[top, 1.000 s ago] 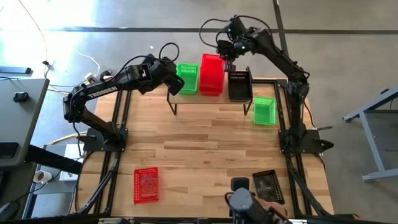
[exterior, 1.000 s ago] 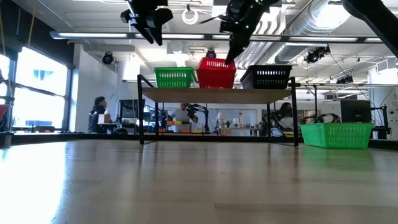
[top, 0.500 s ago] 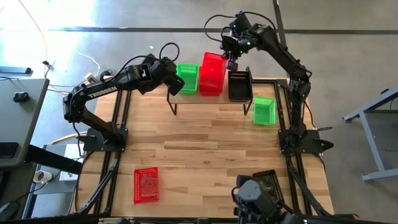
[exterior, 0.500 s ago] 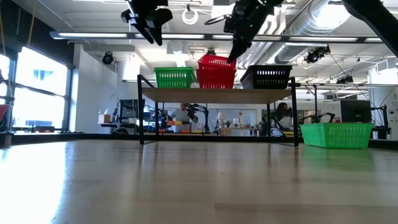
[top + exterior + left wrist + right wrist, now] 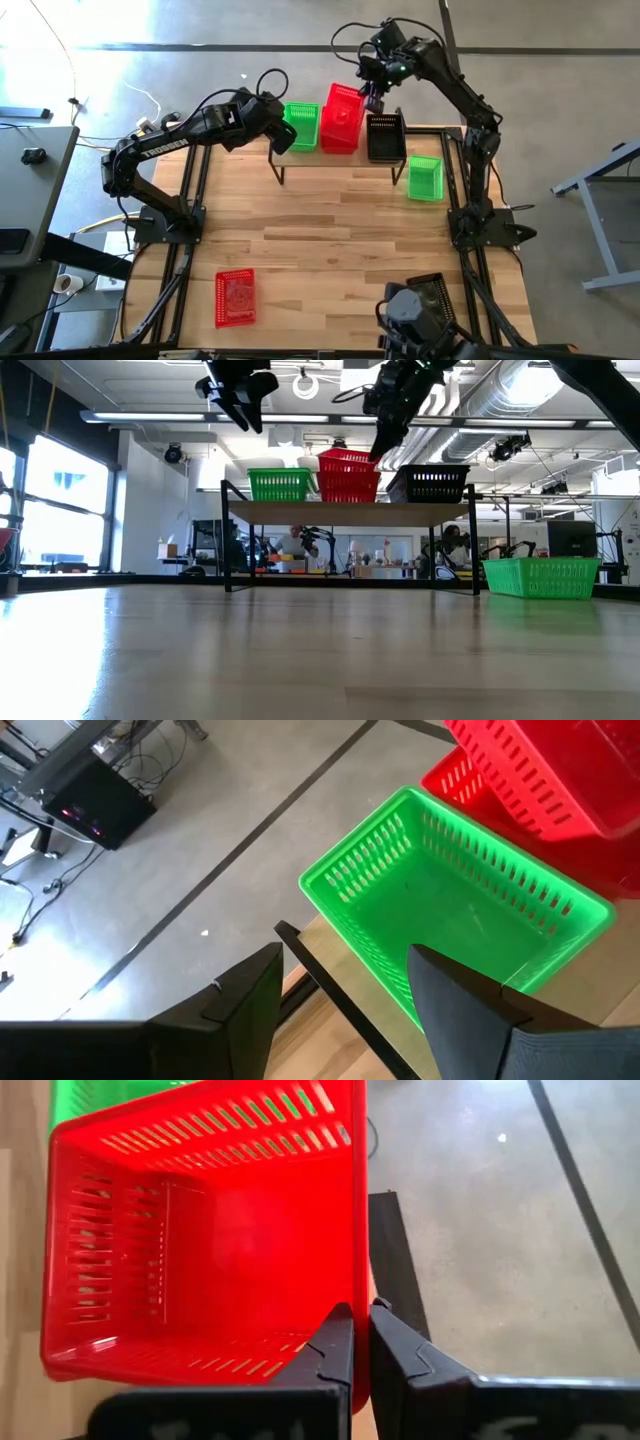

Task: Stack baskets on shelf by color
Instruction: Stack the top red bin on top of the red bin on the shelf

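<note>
On the shelf (image 5: 350, 512) at the table's far edge stand a green basket (image 5: 301, 127), a red basket (image 5: 452, 780) and a black basket (image 5: 385, 137). A second red basket (image 5: 341, 110) sits tilted over the first, with my right gripper (image 5: 373, 95) shut on it. My left gripper (image 5: 345, 970) hangs open above the shelf's left end, just short of the green basket (image 5: 450, 905), touching nothing. The same gripper (image 5: 248, 415) shows high above the shelf in the low view. My right gripper pinches the upper red basket's right side wall (image 5: 360, 1285) near its far corner, one finger inside the basket and one outside. The fingers (image 5: 335, 1345) come slanting down from above. The basket is tilted over the lower red basket; whether the two touch, I cannot tell.
On the tabletop lie a green basket (image 5: 425, 178) right of the shelf, a red basket (image 5: 235, 297) at the near left and a black basket (image 5: 432, 298) at the near right. The middle of the table is bare wood.
My right gripper has gone a little toward the table's right edge and rolled about its own line, still shut on the upper red basket, which has tipped slightly with it over the lower one.
</note>
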`<action>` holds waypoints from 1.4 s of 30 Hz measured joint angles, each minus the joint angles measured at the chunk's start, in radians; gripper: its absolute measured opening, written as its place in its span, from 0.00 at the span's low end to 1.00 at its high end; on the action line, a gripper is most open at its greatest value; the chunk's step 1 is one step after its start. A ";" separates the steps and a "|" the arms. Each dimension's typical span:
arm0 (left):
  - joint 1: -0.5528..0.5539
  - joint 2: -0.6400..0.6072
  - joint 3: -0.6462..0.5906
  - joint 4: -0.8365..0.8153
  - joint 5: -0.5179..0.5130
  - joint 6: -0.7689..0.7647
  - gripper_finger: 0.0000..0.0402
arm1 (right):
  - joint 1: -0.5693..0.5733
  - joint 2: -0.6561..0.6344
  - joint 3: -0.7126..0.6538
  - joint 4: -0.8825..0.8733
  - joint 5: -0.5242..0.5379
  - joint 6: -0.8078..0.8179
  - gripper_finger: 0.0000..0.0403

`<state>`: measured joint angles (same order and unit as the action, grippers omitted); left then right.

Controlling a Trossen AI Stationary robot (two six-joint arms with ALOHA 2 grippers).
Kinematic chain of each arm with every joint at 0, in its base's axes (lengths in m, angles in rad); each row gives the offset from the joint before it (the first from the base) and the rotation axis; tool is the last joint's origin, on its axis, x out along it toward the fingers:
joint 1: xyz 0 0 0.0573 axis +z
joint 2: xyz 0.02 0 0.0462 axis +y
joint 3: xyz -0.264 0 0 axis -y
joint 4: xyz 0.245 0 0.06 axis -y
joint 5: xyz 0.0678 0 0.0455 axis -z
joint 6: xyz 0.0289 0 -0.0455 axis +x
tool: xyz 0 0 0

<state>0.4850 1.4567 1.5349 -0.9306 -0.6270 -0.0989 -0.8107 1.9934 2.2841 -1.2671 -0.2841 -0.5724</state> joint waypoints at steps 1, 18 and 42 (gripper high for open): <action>0.000 0.000 0.000 0.000 0.000 -0.001 0.51 | 0.000 0.000 0.000 -0.001 -0.004 0.010 0.00; -0.025 0.000 0.000 0.226 0.232 0.111 0.51 | 0.029 -0.037 0.000 0.043 0.015 0.217 0.00; -0.200 0.102 0.000 0.300 0.053 0.768 0.51 | 0.151 -0.052 0.072 -0.023 0.059 0.217 0.00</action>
<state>0.2850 1.5587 1.5349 -0.6303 -0.5741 0.6692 -0.6594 1.9415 2.3558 -1.2903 -0.2252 -0.3557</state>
